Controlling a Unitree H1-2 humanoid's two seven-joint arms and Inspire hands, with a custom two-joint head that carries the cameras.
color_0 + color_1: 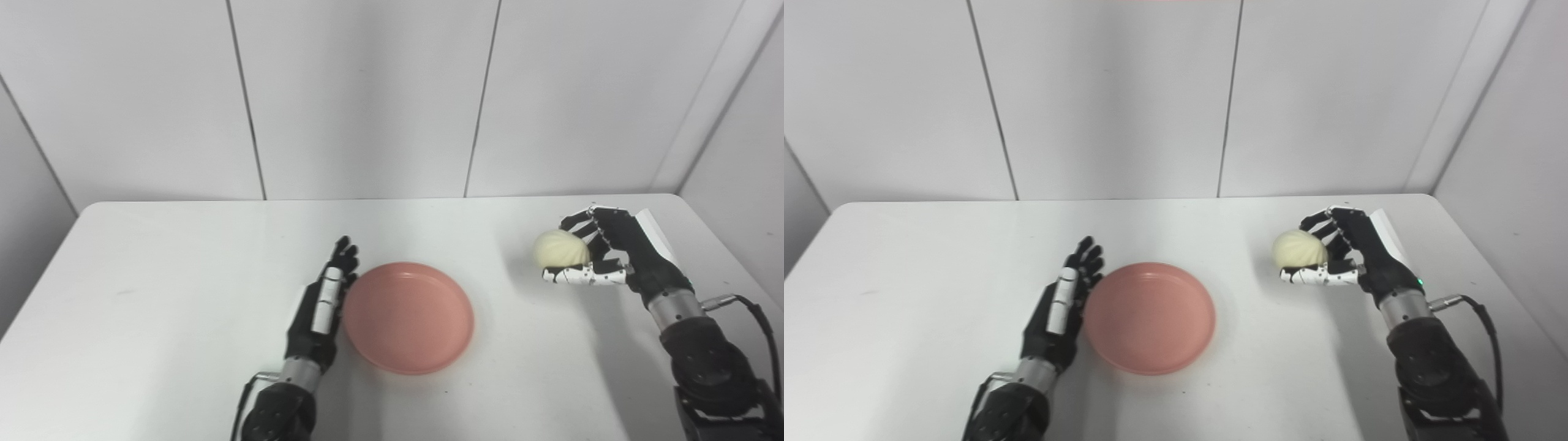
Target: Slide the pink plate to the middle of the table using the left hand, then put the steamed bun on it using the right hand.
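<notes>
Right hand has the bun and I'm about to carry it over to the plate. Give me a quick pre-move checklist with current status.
1. Steamed bun gripped by the right hand: ok, fingers curl around it with the thumb beneath.
2. Bun lifted off the table: ok.
3. Pink plate near the table's middle: ok.
4. Plate empty to receive the bun: ok.
5. Left hand out of the drop zone: ok, it is held beside the plate's left rim, not over the plate; contact with the rim cannot be told.
6. Path from bun to plate clear: ok, only bare table lies between them.
</notes>
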